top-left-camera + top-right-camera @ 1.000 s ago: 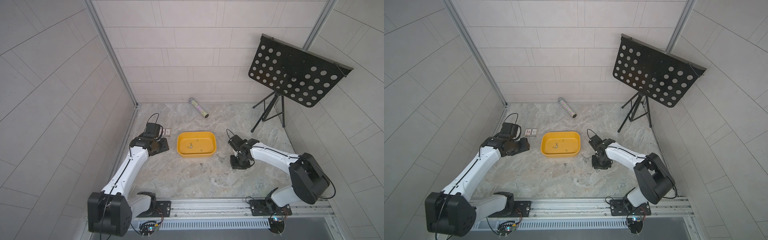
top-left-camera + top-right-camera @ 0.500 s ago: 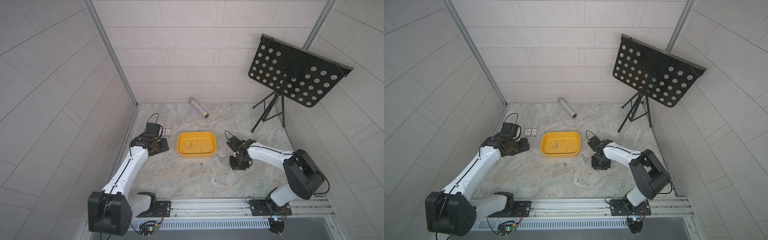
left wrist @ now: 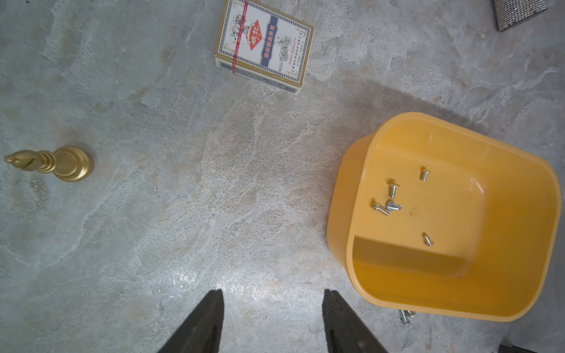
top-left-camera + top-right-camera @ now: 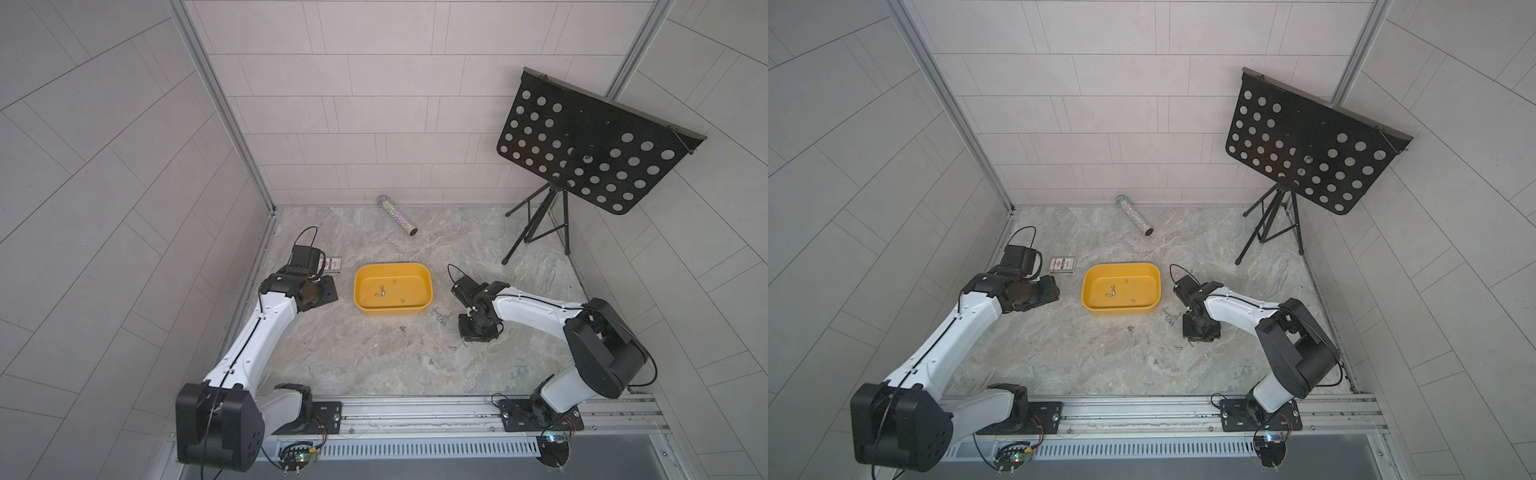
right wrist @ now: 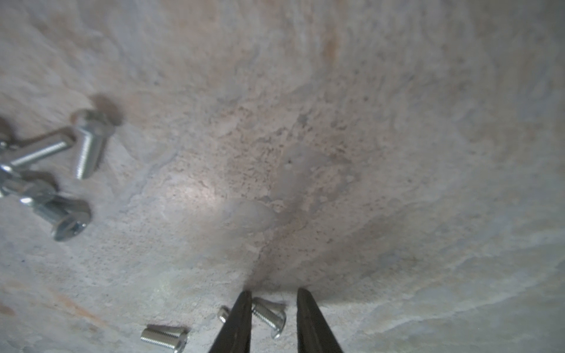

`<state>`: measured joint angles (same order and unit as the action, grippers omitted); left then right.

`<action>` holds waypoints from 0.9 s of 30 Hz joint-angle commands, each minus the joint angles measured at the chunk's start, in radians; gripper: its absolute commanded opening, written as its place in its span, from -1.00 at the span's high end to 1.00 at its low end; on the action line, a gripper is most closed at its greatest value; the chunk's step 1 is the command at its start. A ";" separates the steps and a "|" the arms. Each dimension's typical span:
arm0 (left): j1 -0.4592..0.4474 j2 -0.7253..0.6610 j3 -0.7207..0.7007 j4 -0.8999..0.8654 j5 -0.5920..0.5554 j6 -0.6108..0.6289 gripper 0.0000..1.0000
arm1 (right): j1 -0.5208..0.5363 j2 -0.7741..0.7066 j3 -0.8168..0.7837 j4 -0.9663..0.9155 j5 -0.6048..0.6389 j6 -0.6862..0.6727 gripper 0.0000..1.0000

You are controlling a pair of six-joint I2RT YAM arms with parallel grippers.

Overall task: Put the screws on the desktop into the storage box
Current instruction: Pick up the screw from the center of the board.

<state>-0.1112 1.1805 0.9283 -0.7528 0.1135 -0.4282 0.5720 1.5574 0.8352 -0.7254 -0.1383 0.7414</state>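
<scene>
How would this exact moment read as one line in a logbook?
right claw: open, tips at desktop, straddling one screw | left claw: open, empty | storage box: five screws inside

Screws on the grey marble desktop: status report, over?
Right fingers open, straddling one small silver metal screw. Left fingers open, empty, beside shallow yellow plastic tub holding five. Nothing blocking.

**Robot test cell, laboratory setting**

A left arm (image 4: 257, 332) and a right arm (image 4: 536, 311) are bolted to an aluminium rail (image 4: 415, 409) with bare circuit boards (image 4: 300, 457), at the edge of the desktop (image 4: 353, 365), which grey tiled walls (image 4: 395, 124) and metal corner posts (image 4: 216, 95) enclose; props, a music stand (image 4: 594, 153) and a glitter tube (image 4: 397, 214), stand behind
</scene>
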 commanded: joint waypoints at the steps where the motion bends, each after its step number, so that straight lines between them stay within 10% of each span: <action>1: 0.008 0.003 -0.006 -0.008 0.005 0.012 -0.19 | 0.011 0.005 -0.038 -0.009 0.022 0.020 0.42; 27: 0.011 0.001 -0.009 -0.006 0.014 0.014 -0.19 | 0.052 0.012 -0.054 0.001 0.003 0.044 0.46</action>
<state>-0.1070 1.1805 0.9283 -0.7528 0.1291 -0.4278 0.6098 1.5497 0.8246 -0.7101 -0.1074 0.7727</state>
